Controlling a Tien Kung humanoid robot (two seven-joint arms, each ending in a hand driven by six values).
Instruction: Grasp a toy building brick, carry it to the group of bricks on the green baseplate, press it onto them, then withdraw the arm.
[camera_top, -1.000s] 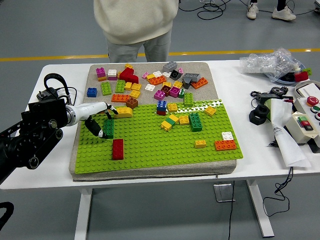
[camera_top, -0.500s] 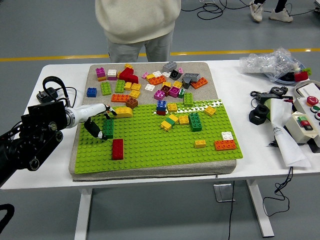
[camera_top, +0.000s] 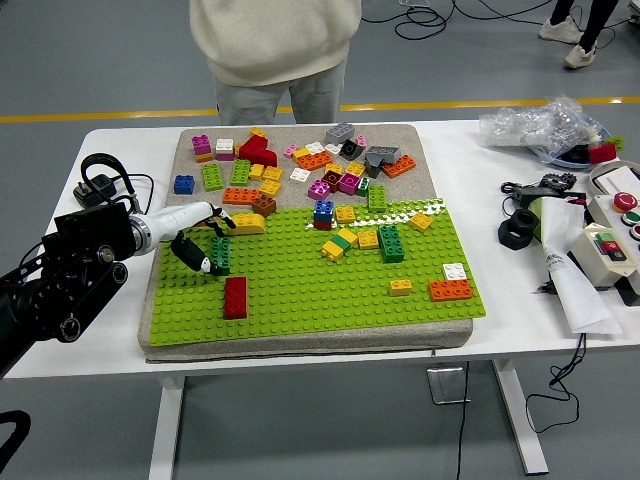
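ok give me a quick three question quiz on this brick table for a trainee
1. True or false: the left hand has its fingers around the dark green brick on the green baseplate.
2. Which brick stands just nearer the table's front edge than the dark green brick? A) red brick B) gray brick C) blue brick
3. Fill in: the person stands at the table's ____ side.

Key
1. True: the fingers close on the dark green brick, which looks to sit on the baseplate studs near its left edge.
2. A: the red brick.
3. Far: only the light top and gray trousers show, and no hands reach the table.
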